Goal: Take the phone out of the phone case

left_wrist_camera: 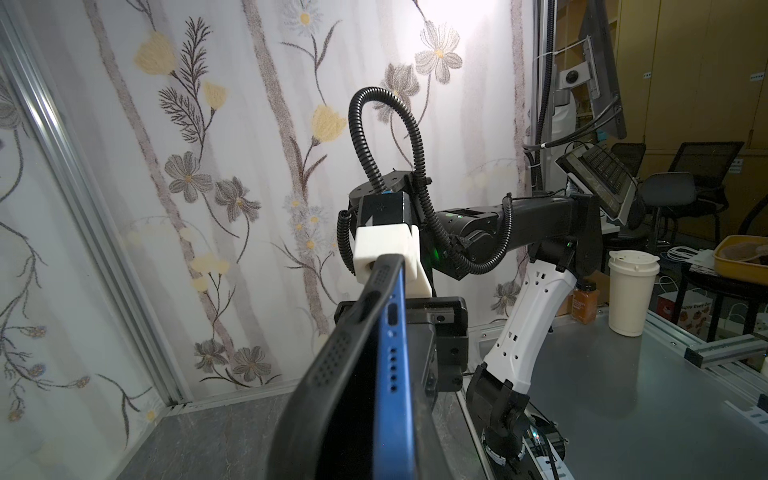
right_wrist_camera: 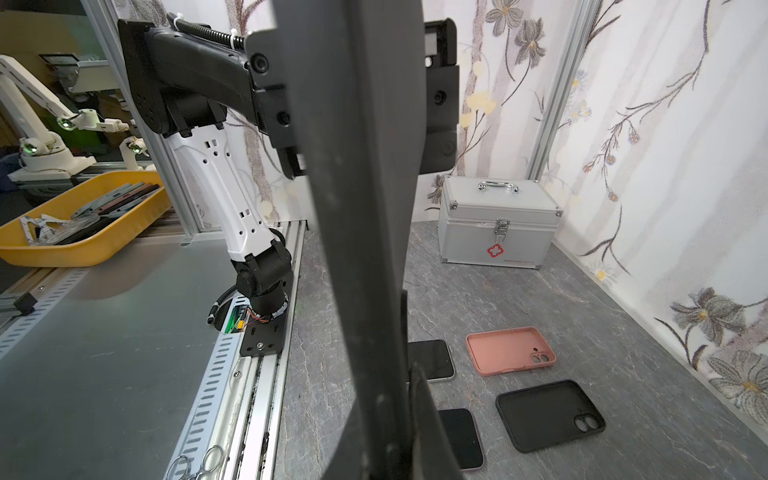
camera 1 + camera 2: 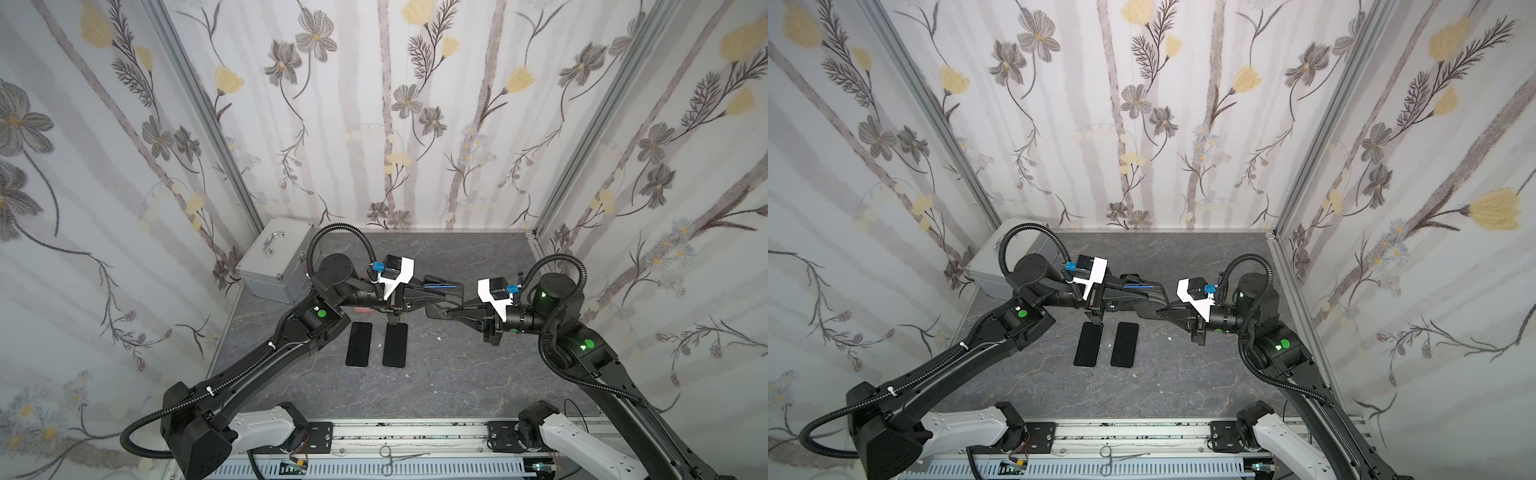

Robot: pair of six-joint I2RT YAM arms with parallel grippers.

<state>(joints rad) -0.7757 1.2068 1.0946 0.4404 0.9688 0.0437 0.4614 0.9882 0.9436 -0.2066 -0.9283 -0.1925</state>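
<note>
Both grippers hold a blue phone (image 3: 438,286) in a black phone case (image 3: 441,308) in mid-air over the middle of the table. In the left wrist view the phone's (image 1: 392,353) port edge shows, with the case's (image 1: 328,374) rim bent away from it on one side. My left gripper (image 3: 432,296) (image 1: 386,419) is shut on the phone. My right gripper (image 3: 451,311) (image 2: 399,415) comes from the opposite side and is shut on the case's (image 2: 361,208) edge, whose dark back fills the right wrist view. In a top view the two grippers meet (image 3: 1156,305).
Two bare phones (image 3: 359,344) (image 3: 395,345) lie face up side by side below the left gripper. A pink case (image 2: 510,351) and a black case (image 2: 548,415) lie empty nearby. A silver first-aid box (image 3: 276,257) stands at the back left corner. Forceps (image 3: 399,457) lie on the front rail.
</note>
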